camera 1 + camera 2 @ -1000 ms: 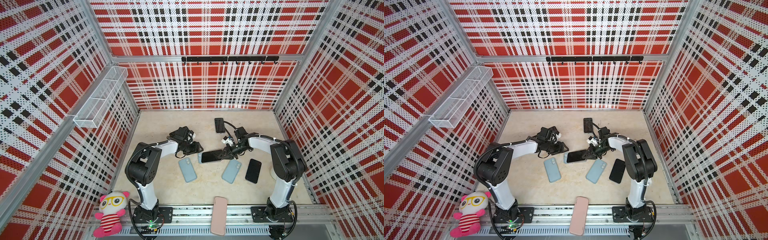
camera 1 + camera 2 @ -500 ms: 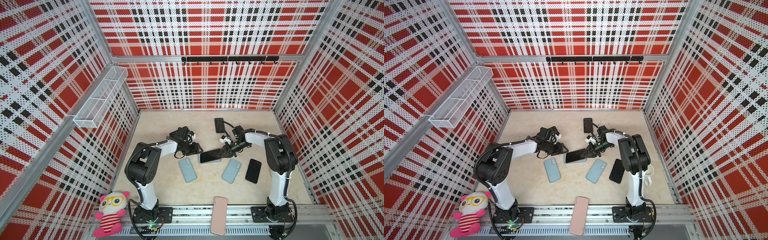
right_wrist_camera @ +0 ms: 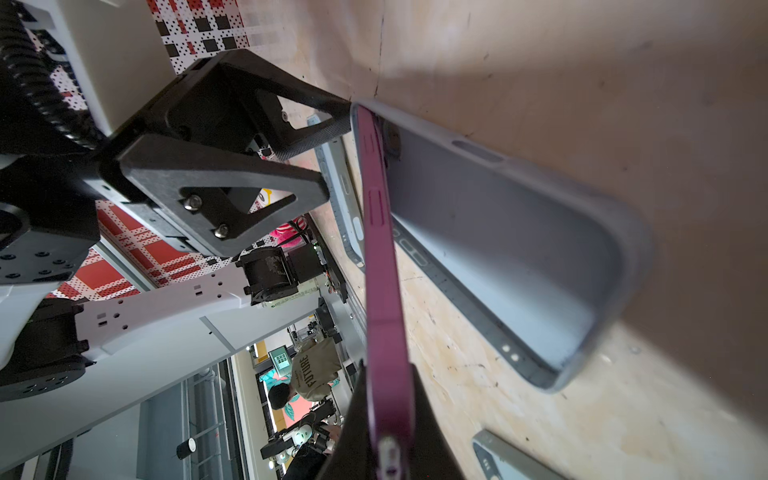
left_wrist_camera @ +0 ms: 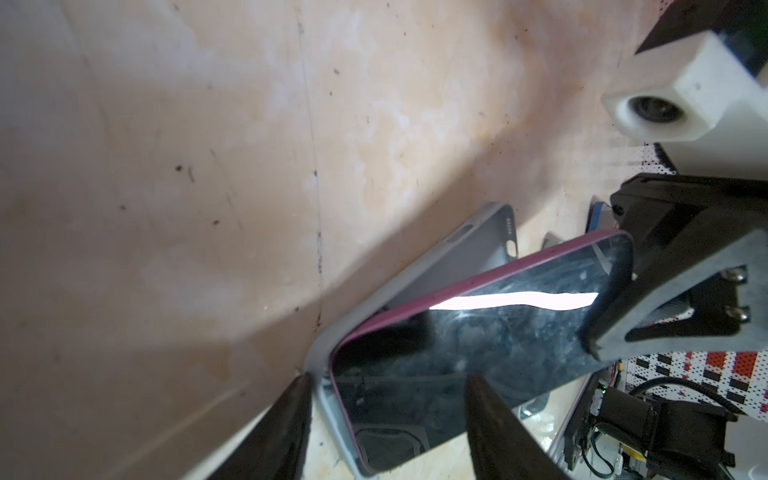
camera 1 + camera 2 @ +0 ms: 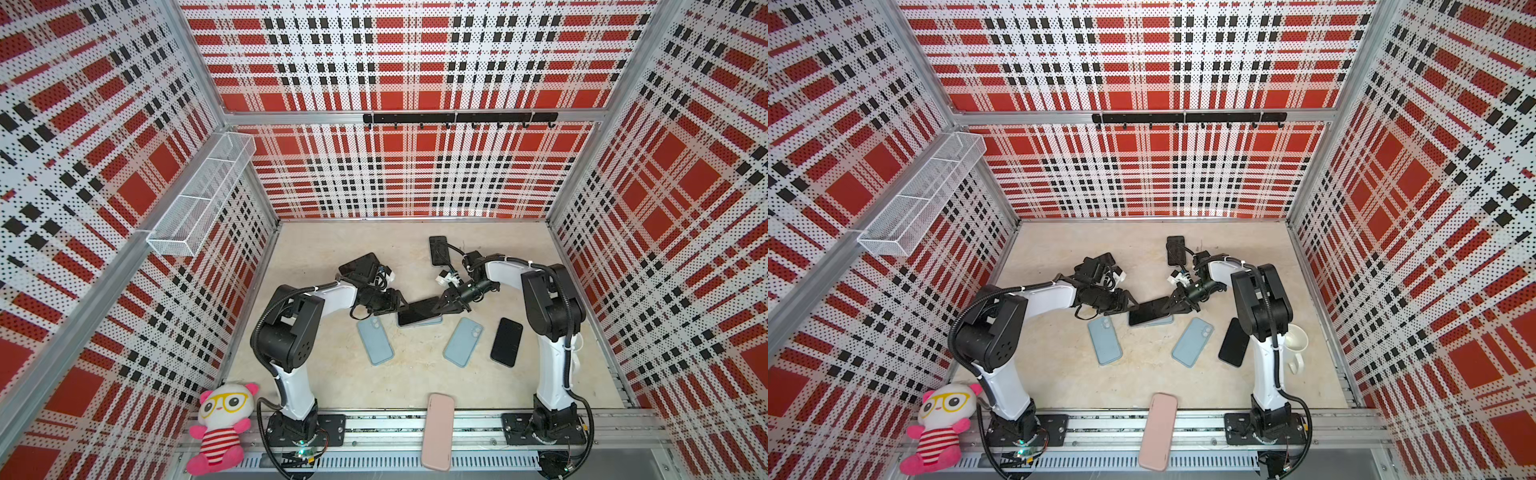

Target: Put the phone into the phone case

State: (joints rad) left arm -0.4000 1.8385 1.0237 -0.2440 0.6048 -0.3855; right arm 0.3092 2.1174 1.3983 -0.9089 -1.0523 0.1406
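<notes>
Pinched tight on the rim of the phone (image 3: 382, 270) by right gripper (image 3: 388, 419); half-spread left gripper (image 4: 388, 377) astride phone case (image 4: 457, 266) end; phone tilted, one end inside.

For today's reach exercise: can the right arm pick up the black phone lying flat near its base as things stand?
Probably not yet: the right fingers are shut on the purple-edged phone. The black phone itself lies uncovered.

A pink-and-white plush toy (image 5: 220, 428) sits at the counter's (image 5: 374, 386) front left corner. A white wire basket (image 5: 199, 195) hangs on the left wall (image 5: 83, 166), and a black hook rail (image 5: 457, 118) on the back wall (image 5: 415, 62). In a top view, a white mug (image 5: 1295, 340) sits near the right side.
</notes>
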